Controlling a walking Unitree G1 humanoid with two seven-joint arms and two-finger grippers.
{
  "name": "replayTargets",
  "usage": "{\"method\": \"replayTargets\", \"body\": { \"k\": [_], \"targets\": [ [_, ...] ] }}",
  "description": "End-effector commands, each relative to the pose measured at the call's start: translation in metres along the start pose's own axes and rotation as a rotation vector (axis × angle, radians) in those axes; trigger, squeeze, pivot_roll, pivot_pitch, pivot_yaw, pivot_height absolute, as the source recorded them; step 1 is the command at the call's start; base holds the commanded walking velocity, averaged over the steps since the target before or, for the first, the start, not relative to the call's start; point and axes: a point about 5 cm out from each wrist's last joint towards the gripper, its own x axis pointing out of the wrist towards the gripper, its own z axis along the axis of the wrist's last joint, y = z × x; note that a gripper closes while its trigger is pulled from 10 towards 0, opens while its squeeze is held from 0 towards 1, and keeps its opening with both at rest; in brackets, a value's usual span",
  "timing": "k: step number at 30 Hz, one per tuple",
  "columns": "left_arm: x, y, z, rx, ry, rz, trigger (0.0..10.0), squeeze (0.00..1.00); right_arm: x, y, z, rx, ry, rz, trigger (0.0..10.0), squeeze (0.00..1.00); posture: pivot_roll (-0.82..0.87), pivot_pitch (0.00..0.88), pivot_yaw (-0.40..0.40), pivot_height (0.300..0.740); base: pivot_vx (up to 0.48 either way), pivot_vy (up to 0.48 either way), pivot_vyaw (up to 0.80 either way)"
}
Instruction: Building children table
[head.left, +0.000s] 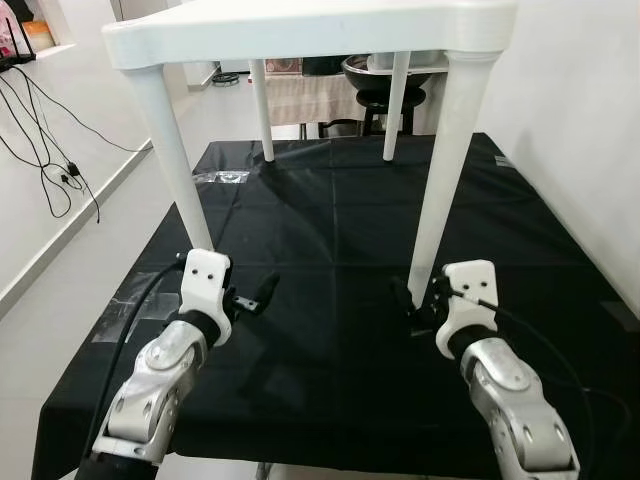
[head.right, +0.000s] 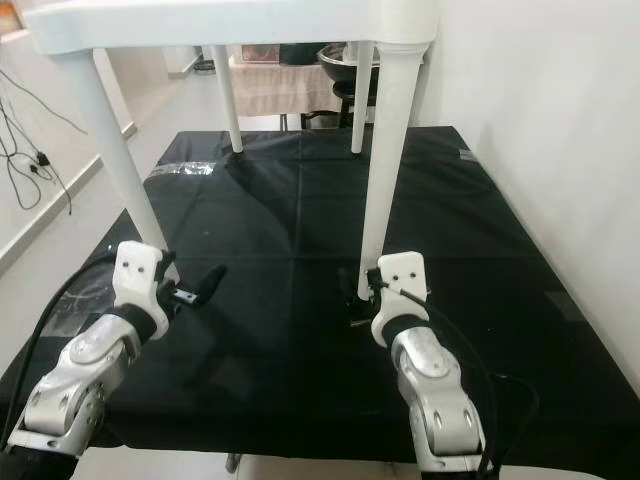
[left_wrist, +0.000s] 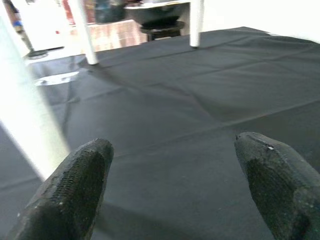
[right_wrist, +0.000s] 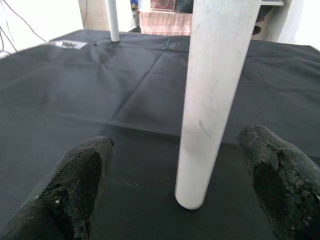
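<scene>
The white plastic children's table (head.left: 310, 35) stands upright on the black cloth (head.left: 330, 230), all four legs down, apparently assembled. Right hand (head.left: 418, 302), released, frames the 5 o'clock leg (right_wrist: 210, 100) without touching; left hand (head.left: 255, 297), released, sits beside the 7 o'clock leg (head.left: 175, 165).

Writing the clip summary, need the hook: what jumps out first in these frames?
A white plastic children table stands upright on all four legs on a black cloth. Both grippers are low at its two near legs: the right gripper is open with the near right leg standing between its fingers, untouched, and the left gripper is open just beside the near left leg.
</scene>
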Motion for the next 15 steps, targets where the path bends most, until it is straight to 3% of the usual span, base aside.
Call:
{"method": "replayTargets", "body": {
  "k": [1,2,3,4,15],
  "targets": [
    [-0.006,0.01,-0.006,-0.001,0.037,0.068,10.0,1.0,-0.002,-0.003,-0.001,-0.032,0.0,-0.01,10.0,1.0,-0.01,0.0,0.008,0.74,0.0,0.0,0.0],
    [-0.006,0.01,-0.006,-0.001,0.037,0.068,10.0,1.0,-0.002,-0.003,-0.001,-0.032,0.0,-0.01,10.0,1.0,-0.01,0.0,0.008,0.74,0.0,0.0,0.0],
    [-0.009,0.013,-0.01,-0.001,0.059,0.087,10.0,0.47,-0.003,-0.008,-0.002,-0.04,0.01,-0.024,10.0,0.29,-0.01,0.0,0.001,0.74,0.0,0.0,0.0],
    [-0.011,0.015,-0.014,0.0,0.078,0.099,10.0,0.0,-0.003,-0.012,-0.003,-0.045,0.015,-0.031,10.0,0.0,-0.01,0.0,-0.003,0.74,0.0,0.0,0.0],
    [-0.025,0.022,-0.023,-0.017,0.116,0.159,10.0,0.0,0.001,-0.019,-0.003,-0.063,0.027,-0.035,10.0,0.0,0.01,0.0,-0.024,0.74,0.0,0.0,0.0]
  ]
}}
